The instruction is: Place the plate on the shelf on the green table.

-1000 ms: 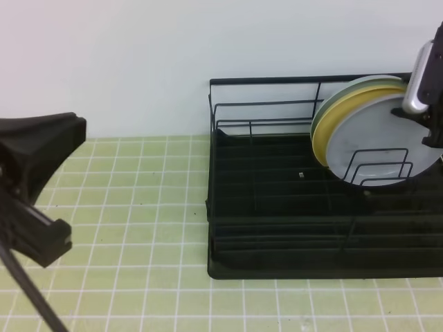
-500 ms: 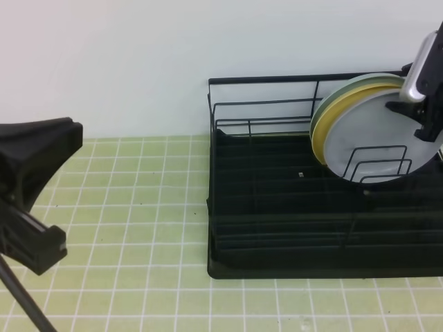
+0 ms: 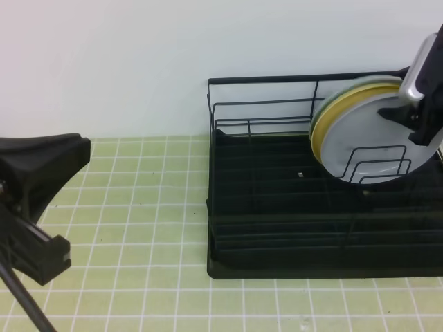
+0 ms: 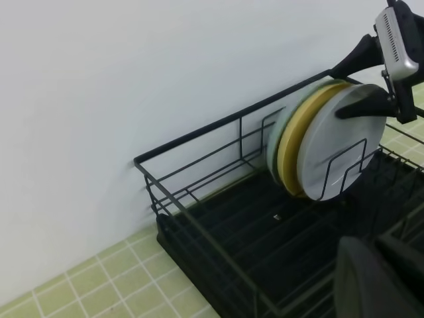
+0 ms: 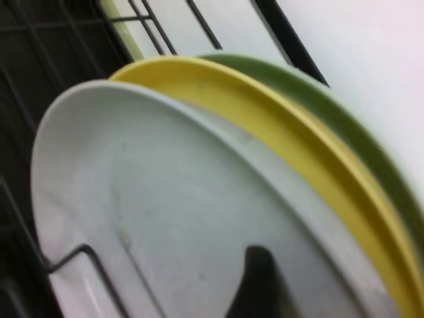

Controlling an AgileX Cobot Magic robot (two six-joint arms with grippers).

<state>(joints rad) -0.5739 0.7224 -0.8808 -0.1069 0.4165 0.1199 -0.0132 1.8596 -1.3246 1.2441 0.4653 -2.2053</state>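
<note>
The pale grey-blue plate [image 3: 360, 142] stands on edge in the back right of the black wire shelf [image 3: 277, 235], leaning on a yellow plate [image 3: 320, 135]. It also shows in the left wrist view [image 4: 338, 142] and fills the right wrist view [image 5: 165, 199]. My right gripper [image 3: 389, 111] is at the plate's upper right rim. In the left wrist view the right gripper [image 4: 336, 93] looks open, one finger in front of the plate and one behind the stack. My left gripper [image 3: 34, 187] is far left over the green table [image 3: 138, 207], its jaws unclear.
A pale green plate [image 4: 275, 142] stands behind the yellow plate [image 4: 288, 152], near the rack's back wire. Upright wire dividers [image 3: 377, 166] stand in front of the grey plate. A white wall runs close behind the rack. The left and front slots of the rack hold nothing.
The grey plate has shifted slightly up and back against the yellow plate. The right gripper's front finger now reaches further left across its face. The left arm has wobbled slightly.
</note>
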